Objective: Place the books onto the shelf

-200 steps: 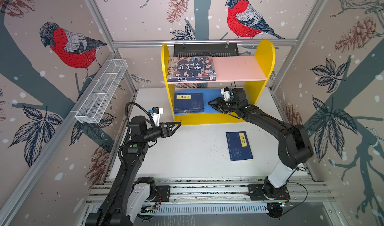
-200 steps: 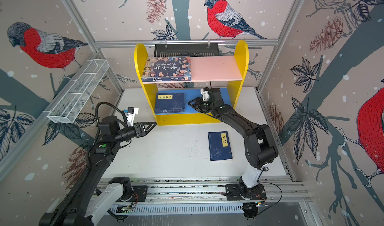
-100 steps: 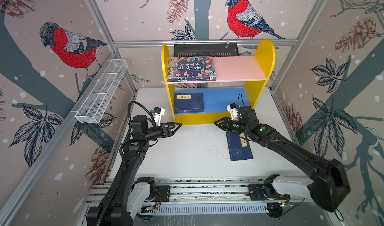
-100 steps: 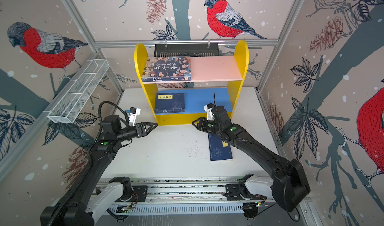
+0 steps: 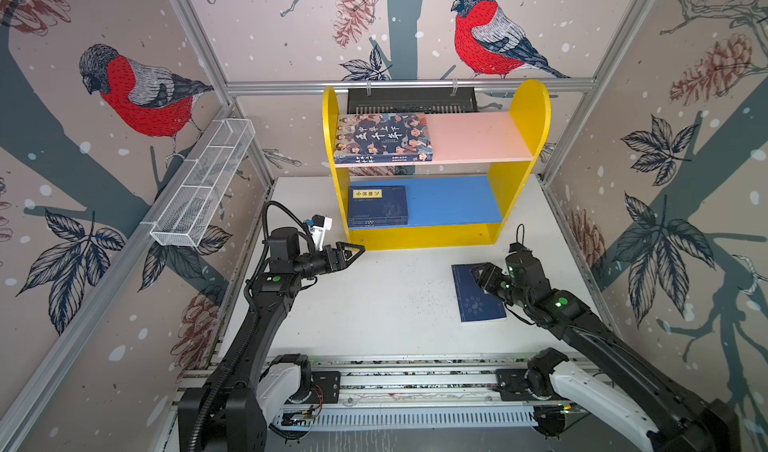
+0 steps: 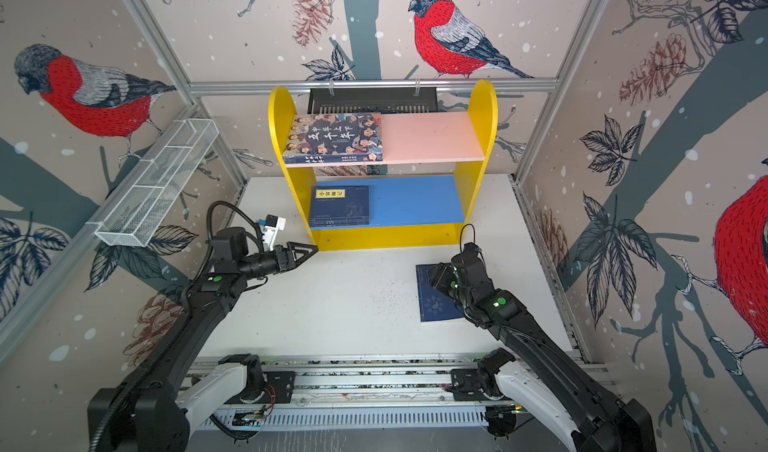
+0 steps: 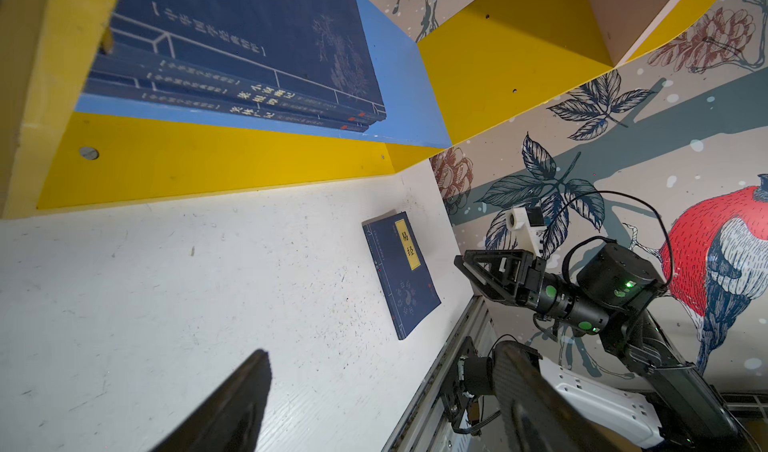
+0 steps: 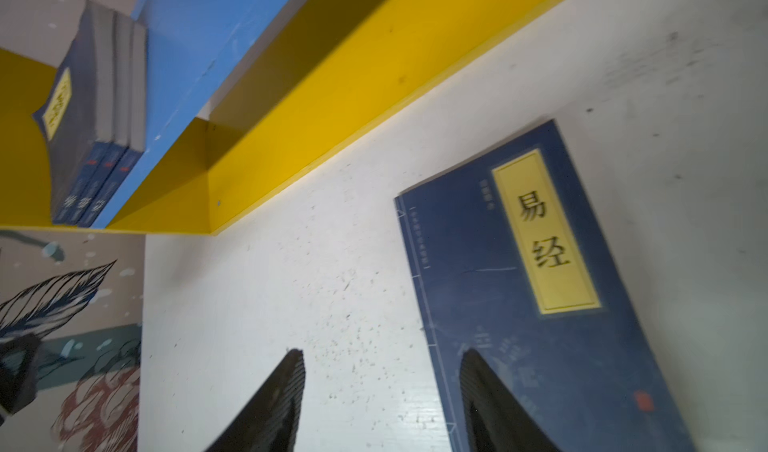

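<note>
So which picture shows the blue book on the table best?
The right wrist view: the blue book looks biggest there, its yellow label readable. The left wrist view shows it whole but small. In both top views the right pincer hides part of it.

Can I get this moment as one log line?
shelf: three-book stack, big book | table: one navy book | right jaws: open above it | left jaws: open, empty
</note>
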